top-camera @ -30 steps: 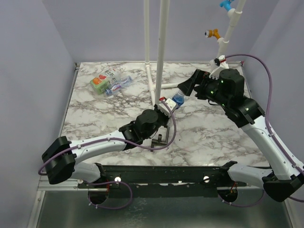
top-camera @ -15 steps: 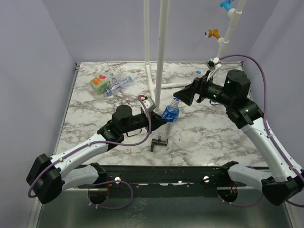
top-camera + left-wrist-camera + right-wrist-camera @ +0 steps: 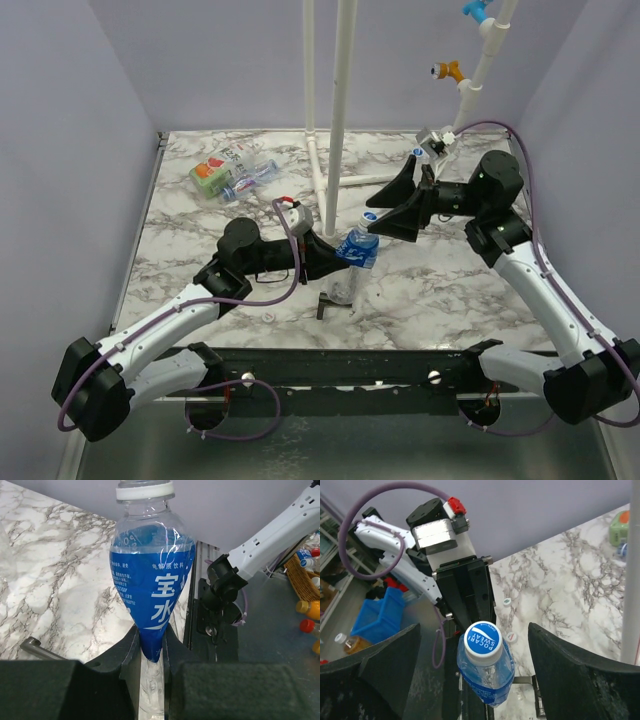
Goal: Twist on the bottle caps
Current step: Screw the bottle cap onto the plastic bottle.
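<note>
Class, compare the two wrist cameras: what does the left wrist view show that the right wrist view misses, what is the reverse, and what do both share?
Only the left wrist view: the white Chinese characters on the label, and a wicker basket beyond the marble table. Only the right wrist view: the printed top of the cap, two loose caps on that table, and the right pincer, open, its fingers at both sides of the frame. Both: the blue-labelled bottle clamped in the left pincer.
</note>
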{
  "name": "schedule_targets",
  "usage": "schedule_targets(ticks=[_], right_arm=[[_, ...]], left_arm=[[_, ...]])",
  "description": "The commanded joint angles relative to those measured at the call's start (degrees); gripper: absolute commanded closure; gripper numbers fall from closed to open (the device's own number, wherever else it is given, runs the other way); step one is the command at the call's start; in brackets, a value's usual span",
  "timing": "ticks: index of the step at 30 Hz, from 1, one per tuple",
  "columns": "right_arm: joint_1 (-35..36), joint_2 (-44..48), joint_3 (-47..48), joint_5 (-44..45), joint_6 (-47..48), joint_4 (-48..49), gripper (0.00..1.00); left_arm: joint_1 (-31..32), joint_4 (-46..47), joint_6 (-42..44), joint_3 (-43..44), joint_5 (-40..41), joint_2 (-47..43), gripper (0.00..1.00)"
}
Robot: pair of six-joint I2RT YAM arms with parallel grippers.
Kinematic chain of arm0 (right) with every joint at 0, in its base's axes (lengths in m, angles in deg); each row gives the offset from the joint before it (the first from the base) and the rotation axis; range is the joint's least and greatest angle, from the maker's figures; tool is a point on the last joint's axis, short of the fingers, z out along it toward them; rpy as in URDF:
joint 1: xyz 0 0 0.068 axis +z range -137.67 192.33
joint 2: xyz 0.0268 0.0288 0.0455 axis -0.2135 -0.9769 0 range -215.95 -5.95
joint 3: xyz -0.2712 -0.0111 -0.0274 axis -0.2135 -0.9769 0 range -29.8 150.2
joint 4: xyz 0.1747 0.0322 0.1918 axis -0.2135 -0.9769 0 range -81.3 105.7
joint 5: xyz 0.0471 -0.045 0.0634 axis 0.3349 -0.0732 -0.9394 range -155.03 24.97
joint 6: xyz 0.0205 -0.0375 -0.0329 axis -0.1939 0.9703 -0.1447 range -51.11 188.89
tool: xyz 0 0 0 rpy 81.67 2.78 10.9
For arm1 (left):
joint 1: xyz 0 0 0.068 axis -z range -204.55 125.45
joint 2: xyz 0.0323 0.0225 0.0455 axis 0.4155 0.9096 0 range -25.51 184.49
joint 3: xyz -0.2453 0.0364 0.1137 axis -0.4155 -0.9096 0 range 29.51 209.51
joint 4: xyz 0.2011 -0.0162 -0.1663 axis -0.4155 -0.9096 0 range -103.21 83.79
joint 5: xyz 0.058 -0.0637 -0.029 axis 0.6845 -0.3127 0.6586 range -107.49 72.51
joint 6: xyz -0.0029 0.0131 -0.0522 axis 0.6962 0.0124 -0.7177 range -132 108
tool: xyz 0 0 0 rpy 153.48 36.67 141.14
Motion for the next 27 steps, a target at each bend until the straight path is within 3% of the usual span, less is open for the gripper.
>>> schedule_targets(ticks=[1, 11, 18, 27], right_arm=[[-0.25, -1.16, -1.76, -8.02, -6.51, 11.52, 0.12], [-0.26, -2.58, -5.45, -9.39, -14.04, 21.98, 0.29], [-0.25, -2.47, -5.97, -6.81, -15.78, 23.76, 0.30], [-0.25, -2.45, -6.33, -5.51, -15.63, 22.86, 0.39]], left_arm=[[-0.56, 3.56, -1.15, 0.85, -4.25, -0.40, 1.00], [-1.18, 6.59, -2.78, 0.60, -4.65, 1.36, 1.00], [-1.29, 7.00, -3.02, 0.49, -4.95, 1.72, 1.00], [-1.60, 7.24, -3.08, 0.38, -4.56, 2.01, 1.00]])
